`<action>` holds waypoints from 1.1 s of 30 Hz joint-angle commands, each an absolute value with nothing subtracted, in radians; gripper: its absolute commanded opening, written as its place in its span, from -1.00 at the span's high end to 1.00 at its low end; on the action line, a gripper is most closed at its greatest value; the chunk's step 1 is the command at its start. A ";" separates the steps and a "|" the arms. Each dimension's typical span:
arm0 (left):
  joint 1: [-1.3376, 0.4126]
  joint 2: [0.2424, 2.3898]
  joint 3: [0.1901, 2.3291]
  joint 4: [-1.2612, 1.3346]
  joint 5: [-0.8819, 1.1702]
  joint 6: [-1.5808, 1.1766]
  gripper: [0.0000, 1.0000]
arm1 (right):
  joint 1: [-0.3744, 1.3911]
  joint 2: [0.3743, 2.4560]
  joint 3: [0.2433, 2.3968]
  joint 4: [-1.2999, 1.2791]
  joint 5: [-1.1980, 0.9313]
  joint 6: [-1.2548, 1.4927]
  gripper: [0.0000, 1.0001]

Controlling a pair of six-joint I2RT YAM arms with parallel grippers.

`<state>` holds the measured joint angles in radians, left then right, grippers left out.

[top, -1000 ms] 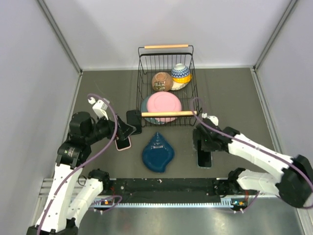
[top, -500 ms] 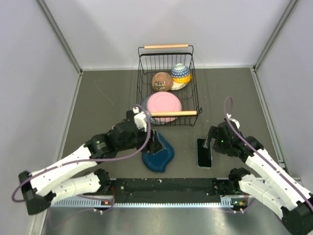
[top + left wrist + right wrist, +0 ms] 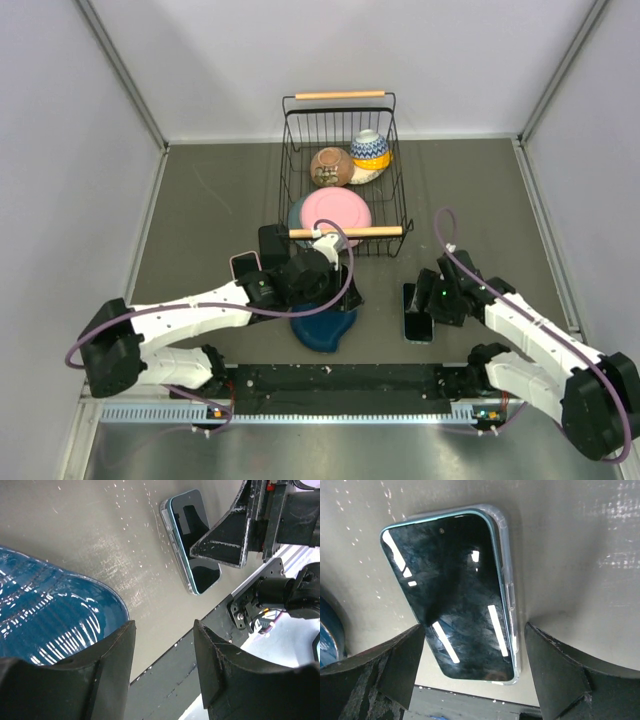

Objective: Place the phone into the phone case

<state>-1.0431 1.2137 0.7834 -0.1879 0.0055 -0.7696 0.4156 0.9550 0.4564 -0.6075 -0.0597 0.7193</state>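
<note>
A dark-screened phone with a teal rim lies face up inside a clear phone case on the grey table, at the front right. My right gripper hovers over its near end, open, with one finger on either side and nothing gripped. In the top view that gripper sits over the phone. My left gripper is open and empty over the blue plate. In the left wrist view the phone lies under a right finger.
A blue leaf-shaped plate lies front centre under the left arm. A wire basket behind it holds a pink plate and two bowls. A pink-cased phone and a dark flat object lie left of the basket.
The left arm has swung from the pink-cased phone at the left to the middle over the blue plate. The right gripper has shifted near the phone. Both pairs of jaws have narrowed.
</note>
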 commanded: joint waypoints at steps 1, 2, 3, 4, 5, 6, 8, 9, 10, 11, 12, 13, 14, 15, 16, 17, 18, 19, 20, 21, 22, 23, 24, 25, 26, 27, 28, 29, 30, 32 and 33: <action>-1.049 1.265 0.778 -0.028 0.024 -0.799 -0.09 | 0.411 0.943 0.420 -0.519 -0.104 0.678 -0.57; -1.048 1.275 0.781 -0.028 0.026 -0.802 -0.09 | 0.413 0.936 0.407 -0.494 -0.129 0.684 -0.54; -1.048 1.284 0.790 -0.029 0.029 -0.802 -0.08 | 0.410 0.924 0.399 -0.483 -0.138 0.687 -0.52; -1.048 1.296 0.792 -0.028 0.031 -0.807 -0.08 | 0.410 0.917 0.390 -0.471 -0.152 0.686 -0.47; -1.048 1.298 0.792 -0.025 0.035 -0.810 -0.07 | 0.411 0.913 0.371 -0.462 -0.179 0.681 -0.44; -1.049 1.299 0.787 -0.020 0.037 -0.814 -0.06 | 0.410 0.905 0.364 -0.450 -0.195 0.680 -0.43; -1.049 1.304 0.781 -0.009 0.040 -0.821 -0.04 | 0.411 0.879 0.345 -0.445 -0.242 0.680 -0.35; -1.048 1.316 0.781 -0.008 0.043 -0.822 -0.03 | 0.410 0.865 0.339 -0.442 -0.256 0.680 -0.32; -1.049 1.325 0.784 -0.002 0.049 -0.825 -0.02 | 0.410 0.832 0.331 -0.442 -0.267 0.681 -0.29; -1.049 1.336 0.785 0.027 0.063 -0.827 -0.01 | 0.411 0.815 0.327 -0.443 -0.273 0.686 -0.27; -1.049 1.360 0.793 0.034 0.070 -0.828 0.02 | 0.411 0.796 0.324 -0.443 -0.278 0.692 -0.26; -1.049 1.373 0.796 0.038 0.077 -0.831 0.03 | 0.411 0.767 0.316 -0.442 -0.282 0.695 -0.25; -1.049 1.387 0.799 0.047 0.081 -0.833 0.04 | 0.411 0.756 0.314 -0.440 -0.290 0.704 -0.25; -1.049 1.414 0.808 0.052 0.095 -0.830 0.05 | 0.410 0.747 0.311 -0.442 -0.285 0.713 -0.25; -1.049 1.426 0.813 0.057 0.100 -0.822 0.06 | 0.411 0.739 0.311 -0.448 -0.264 0.721 -0.31; -1.051 1.442 0.821 0.060 0.109 -0.818 0.06 | 0.411 0.726 0.313 -0.456 -0.246 0.745 -0.35; -1.051 1.468 0.834 0.063 0.118 -0.815 0.07 | 0.411 0.716 0.311 -0.463 -0.224 0.759 -0.39; -1.055 1.482 0.841 0.067 0.120 -0.807 0.09 | 0.411 0.710 0.311 -0.471 -0.204 0.771 -0.45; -1.057 1.494 0.848 0.071 0.121 -0.804 0.10 | 0.410 0.698 0.311 -0.477 -0.169 0.781 -0.45; -1.060 1.517 0.862 0.077 0.123 -0.802 0.12 | 0.411 0.692 0.310 -0.480 -0.154 0.782 -0.46; -1.068 1.528 0.867 0.081 0.124 -0.795 0.14 | 0.411 0.686 0.308 -0.480 -0.141 0.785 -0.46; -1.071 1.538 0.874 0.081 0.121 -0.793 0.14 | 0.410 0.678 0.305 -0.482 -0.123 0.791 -0.46; -1.072 1.560 0.883 0.081 0.117 -0.792 0.15 | 0.410 0.663 0.304 -0.482 -0.117 0.795 -0.46; -1.074 1.572 0.885 0.087 0.120 -0.792 0.16 | 0.411 0.655 0.296 -0.482 -0.103 0.798 -0.46; -1.074 1.583 0.888 0.098 0.124 -0.793 0.18 | 0.410 0.646 0.293 -0.488 -0.097 0.801 -0.46; -1.075 1.601 0.891 0.104 0.127 -0.792 0.20 | 0.411 0.629 0.290 -0.491 -0.086 0.801 -0.46; -1.074 1.611 0.894 0.113 0.132 -0.795 0.22 | 0.411 0.621 0.281 -0.492 -0.071 0.801 -0.46; -1.074 1.621 0.899 0.117 0.133 -0.795 0.25 | 0.411 0.612 0.278 -0.494 -0.064 0.807 -0.46; -1.074 1.640 0.911 0.115 0.135 -0.795 0.26 | 0.411 0.595 0.273 -0.495 -0.063 0.805 -0.47; -1.074 1.667 0.933 0.110 0.132 -0.792 0.29 | 0.411 0.580 0.255 -0.495 -0.058 0.810 -0.47; -1.075 1.678 0.942 0.104 0.130 -0.788 0.30 | 0.411 0.568 0.252 -0.494 -0.063 0.813 -0.47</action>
<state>-1.0714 1.6394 0.8795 0.0544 0.1238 -0.8085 0.4156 0.6056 0.2726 -0.4953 -0.1001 0.7914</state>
